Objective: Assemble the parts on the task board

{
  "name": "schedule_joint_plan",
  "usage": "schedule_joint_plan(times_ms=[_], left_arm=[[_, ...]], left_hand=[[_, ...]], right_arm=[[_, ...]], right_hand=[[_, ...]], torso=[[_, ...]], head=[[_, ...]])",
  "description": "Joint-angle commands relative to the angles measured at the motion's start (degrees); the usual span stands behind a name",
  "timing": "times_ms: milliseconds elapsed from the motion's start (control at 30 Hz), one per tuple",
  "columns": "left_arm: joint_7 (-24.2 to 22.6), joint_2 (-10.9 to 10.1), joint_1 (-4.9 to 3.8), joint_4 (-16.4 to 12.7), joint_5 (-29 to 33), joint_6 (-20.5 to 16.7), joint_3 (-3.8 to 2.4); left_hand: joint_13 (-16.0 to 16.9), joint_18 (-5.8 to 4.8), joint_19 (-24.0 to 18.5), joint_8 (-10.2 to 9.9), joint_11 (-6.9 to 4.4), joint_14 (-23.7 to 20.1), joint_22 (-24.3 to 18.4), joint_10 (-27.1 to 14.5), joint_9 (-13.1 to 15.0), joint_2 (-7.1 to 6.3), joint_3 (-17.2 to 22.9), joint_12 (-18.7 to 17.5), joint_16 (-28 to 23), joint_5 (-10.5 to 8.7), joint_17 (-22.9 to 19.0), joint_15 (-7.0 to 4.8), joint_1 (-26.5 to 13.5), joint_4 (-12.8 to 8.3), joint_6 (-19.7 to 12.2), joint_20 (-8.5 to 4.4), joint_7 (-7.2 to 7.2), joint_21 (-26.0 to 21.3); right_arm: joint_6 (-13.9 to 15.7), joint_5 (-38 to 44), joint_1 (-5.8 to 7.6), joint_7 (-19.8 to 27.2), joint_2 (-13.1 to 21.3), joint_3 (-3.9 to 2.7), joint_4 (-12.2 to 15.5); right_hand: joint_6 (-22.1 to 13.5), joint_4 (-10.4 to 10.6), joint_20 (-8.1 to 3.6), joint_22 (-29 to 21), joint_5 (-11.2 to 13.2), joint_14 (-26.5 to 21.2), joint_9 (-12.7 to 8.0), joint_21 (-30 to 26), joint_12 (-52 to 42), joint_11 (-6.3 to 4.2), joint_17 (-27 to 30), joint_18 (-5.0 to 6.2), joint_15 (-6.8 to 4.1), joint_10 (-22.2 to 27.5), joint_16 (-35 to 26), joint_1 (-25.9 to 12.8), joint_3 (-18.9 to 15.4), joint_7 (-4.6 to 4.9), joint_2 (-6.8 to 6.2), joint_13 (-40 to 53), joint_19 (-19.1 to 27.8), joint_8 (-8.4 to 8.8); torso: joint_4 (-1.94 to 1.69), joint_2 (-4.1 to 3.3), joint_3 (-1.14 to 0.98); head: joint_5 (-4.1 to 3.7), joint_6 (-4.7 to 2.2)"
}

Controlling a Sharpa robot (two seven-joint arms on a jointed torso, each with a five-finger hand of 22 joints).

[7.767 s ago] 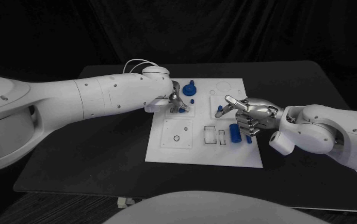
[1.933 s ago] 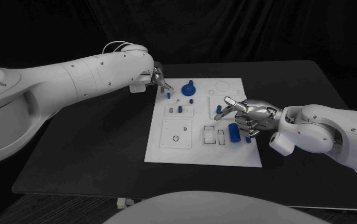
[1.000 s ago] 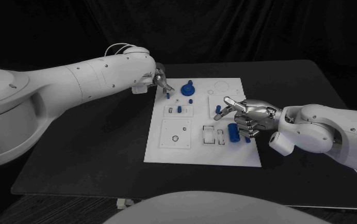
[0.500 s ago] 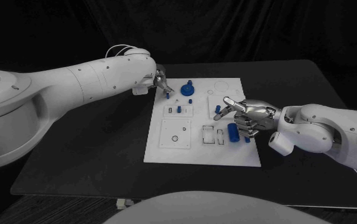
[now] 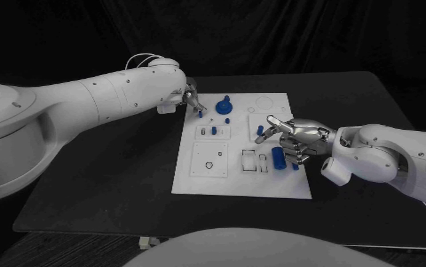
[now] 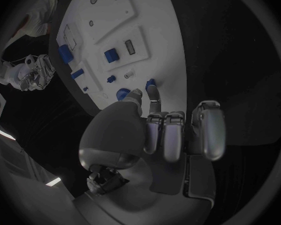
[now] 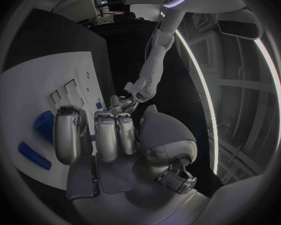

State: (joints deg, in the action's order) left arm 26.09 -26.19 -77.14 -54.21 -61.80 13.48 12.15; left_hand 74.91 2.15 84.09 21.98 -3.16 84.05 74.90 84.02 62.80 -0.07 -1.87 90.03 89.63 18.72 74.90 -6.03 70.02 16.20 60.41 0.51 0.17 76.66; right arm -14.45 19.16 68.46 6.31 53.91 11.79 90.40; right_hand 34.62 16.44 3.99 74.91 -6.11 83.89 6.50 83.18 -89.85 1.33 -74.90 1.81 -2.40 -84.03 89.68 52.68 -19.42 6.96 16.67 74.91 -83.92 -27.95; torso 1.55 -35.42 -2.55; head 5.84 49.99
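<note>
The white task board (image 5: 222, 184) lies in the middle of the table. My left hand (image 5: 189, 98) hovers at the board's far left edge. Its thumb and one finger are apart just above a small blue peg (image 5: 200, 113) (image 6: 150, 83) that stands on the board. A blue knob (image 5: 225, 104) stands just right of it. My right hand (image 5: 300, 139) (image 7: 97, 135) hovers over the board's right side with most of its fingers curled in and nothing in them. A slanted blue peg (image 5: 260, 133) stands by its outstretched fingertip. A blue cylinder (image 5: 279, 158) (image 7: 43, 122) lies just in front of the hand.
One more small blue peg stands in the slotted plate near the board's middle, and another (image 5: 229, 120) behind it. Rectangular slots (image 5: 253, 159) and a round hole (image 5: 209, 165) lie on the near half. The black table (image 5: 106, 181) surrounds the board.
Since 7.8 s ago my left hand has moved from the board's middle up to its far left edge. Over the last second nothing has visibly moved.
</note>
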Motion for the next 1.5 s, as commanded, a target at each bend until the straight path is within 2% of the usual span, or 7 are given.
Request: schedule_joint_plan(times_ms=[33,333,767,1000,1167,1400,1500], left_arm=[[0.3,0.0,0.12,-0.2,-1.0,0.0,-0.06],[0.3,0.1,0.13,-0.1,-1.1,0.5,-0.06],[-0.6,0.5,0.21,0.4,-1.2,0.7,-0.06],[-0.9,0.8,0.32,0.7,-1.2,1.0,-0.06],[-0.8,0.9,0.51,0.9,-1.2,1.2,-0.06],[-1.2,0.9,0.70,1.0,-1.2,0.9,-0.06],[-1.4,0.9,0.74,1.1,-1.2,0.7,-0.06]], left_hand=[[15.1,0.46,2.3,0.5,-0.38,6.0,11.7,6.0,1.0,-0.29,-0.2,0.0,0.4,-0.38,15.1,-0.09,-0.3,0.3,-0.6,-0.14,0.02,-0.2],[15.1,0.48,2.2,0.8,-0.27,6.0,11.6,6.0,2.2,-0.16,-0.4,0.0,0.4,-1.56,15.1,-0.02,-0.8,0.4,-1.7,-0.11,0.18,-0.3],[15.1,0.48,2.2,-1.8,0.26,6.0,11.6,6.0,1.0,0.47,-0.8,0.0,0.4,-3.07,15.1,0.37,-2.2,0.4,-2.9,0.19,0.84,-0.4],[15.1,0.50,2.1,-4.1,0.56,6.0,11.6,6.0,-1.1,0.74,-1.0,0.0,0.4,-3.18,15.1,0.64,-2.9,0.4,-2.7,0.44,1.20,-0.4],[15.1,0.51,2.1,-6.8,0.93,6.0,11.6,6.0,-3.8,0.91,-1.2,0.0,0.4,-3.20,15.1,0.94,-3.1,0.4,-2.2,0.73,1.61,-0.5],[15.1,0.52,2.1,-8.0,1.00,6.0,11.6,6.0,-5.2,1.11,-1.0,0.0,0.4,-2.77,15.1,1.03,-2.8,0.3,-1.5,0.84,1.66,-0.5],[15.1,0.52,2.1,-8.5,0.97,6.0,11.6,6.0,-5.9,1.13,-0.9,0.0,0.4,-1.86,15.1,1.02,-2.4,0.3,-1.0,0.86,1.62,-0.5]], right_arm=[[-0.8,0.1,-0.13,-0.6,0.0,-0.03,0.0],[-0.8,0.1,-0.13,-0.6,-0.1,-0.03,0.0],[-0.9,0.1,-0.13,-0.7,0.0,-0.03,0.0],[-0.9,0.1,-0.13,-0.7,0.0,-0.03,0.0],[-0.9,0.1,-0.13,-0.6,0.0,-0.03,0.0],[-0.9,0.1,-0.13,-0.6,0.0,-0.03,0.1],[-0.9,0.1,-0.13,-0.6,0.0,-0.03,0.1]], right_hand=[[-0.3,0.0,0.41,11.8,0.0,5.6,-0.1,-0.3,-0.1,0.31,-13.7,0.36,0.43,-6.0,-0.3,-0.6,0.3,0.13,0.05,15.1,-1.2,-0.17],[-0.3,0.0,0.41,11.8,0.0,5.7,-0.1,-0.3,-0.1,0.31,-13.7,0.36,0.43,-6.0,-0.2,-0.7,0.3,0.13,0.03,15.1,-1.2,-0.18],[-0.3,0.0,0.41,11.8,0.0,5.7,-0.1,-0.3,-0.1,0.31,-13.7,0.36,0.43,-6.0,-0.2,-0.7,0.3,0.13,0.03,15.1,-1.2,-0.18],[-0.3,0.0,0.41,11.8,0.1,5.7,-0.1,-0.3,-0.1,0.31,-13.7,0.36,0.43,-6.0,-0.2,-0.8,0.4,0.13,0.04,15.1,-1.2,-0.20],[-0.3,0.0,0.41,11.8,0.1,5.7,-0.1,-0.3,-0.1,0.31,-13.7,0.36,0.43,-6.0,-0.2,-0.8,0.4,0.13,0.04,15.1,-1.2,-0.20],[-0.3,0.0,0.41,11.8,0.1,5.6,-0.1,-0.3,-0.1,0.31,-13.7,0.37,0.44,-6.0,-0.3,-0.8,0.4,0.14,0.04,15.1,-1.2,-0.22],[-0.3,0.0,0.41,11.8,0.1,5.6,-0.1,-0.3,-0.1,0.31,-13.7,0.37,0.44,-6.0,-0.3,-0.8,0.4,0.14,0.04,15.1,-1.2,-0.22]], torso=[[-0.01,-0.01,-0.01],[-0.01,0.00,-0.01],[0.00,-0.01,-0.01],[0.00,0.00,0.00],[0.00,0.01,-0.01],[0.00,0.01,0.00],[-0.01,0.00,-0.01]], head=[[0.01,0.01],[-0.01,0.01],[-0.08,0.01],[-0.17,0.01],[-0.16,0.01],[-0.13,0.01],[-0.16,0.01]])
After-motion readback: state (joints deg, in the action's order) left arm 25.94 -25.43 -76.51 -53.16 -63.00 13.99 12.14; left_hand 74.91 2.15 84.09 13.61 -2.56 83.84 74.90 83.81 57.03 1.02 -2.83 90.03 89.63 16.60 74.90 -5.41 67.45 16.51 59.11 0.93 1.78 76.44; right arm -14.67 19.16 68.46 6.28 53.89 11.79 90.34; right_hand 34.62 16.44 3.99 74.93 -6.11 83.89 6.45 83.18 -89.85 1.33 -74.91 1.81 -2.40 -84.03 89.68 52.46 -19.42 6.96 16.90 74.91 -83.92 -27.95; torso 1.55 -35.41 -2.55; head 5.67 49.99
